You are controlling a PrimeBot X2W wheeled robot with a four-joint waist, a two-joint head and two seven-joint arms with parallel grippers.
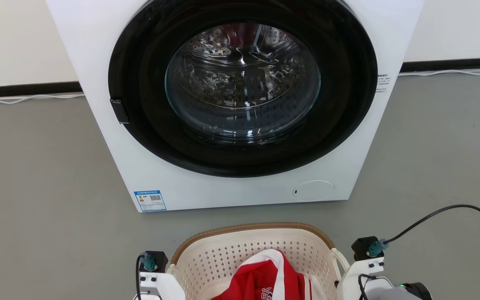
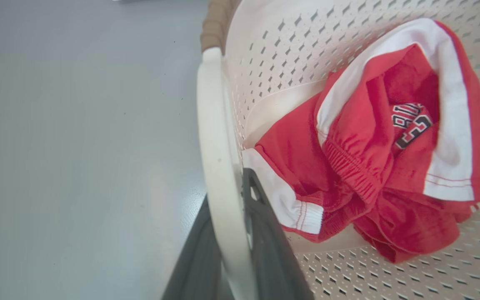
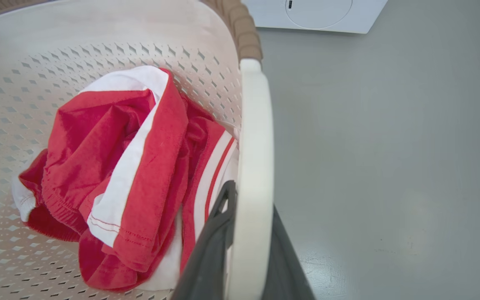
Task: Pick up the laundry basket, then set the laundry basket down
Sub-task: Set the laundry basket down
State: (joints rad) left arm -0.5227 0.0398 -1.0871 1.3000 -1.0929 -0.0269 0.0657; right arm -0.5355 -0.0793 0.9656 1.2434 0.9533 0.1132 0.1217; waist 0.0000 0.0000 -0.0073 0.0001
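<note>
Grey floor (image 1: 36, 166) lies open beside laundry basket (image 1: 223, 252), handles (image 2: 219, 146) seemingly clamped.

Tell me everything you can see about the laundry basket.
The laundry basket is cream, plastic-looking, rounded-rectangular, with perforated walls, a brown woven-look rim and a white loop handle each side. It stands upright before the washing machine, holding a crumpled red and white garment. The left gripper is shut on its left handle, the right gripper on its right handle. Whether it is lifted is unclear.
</note>
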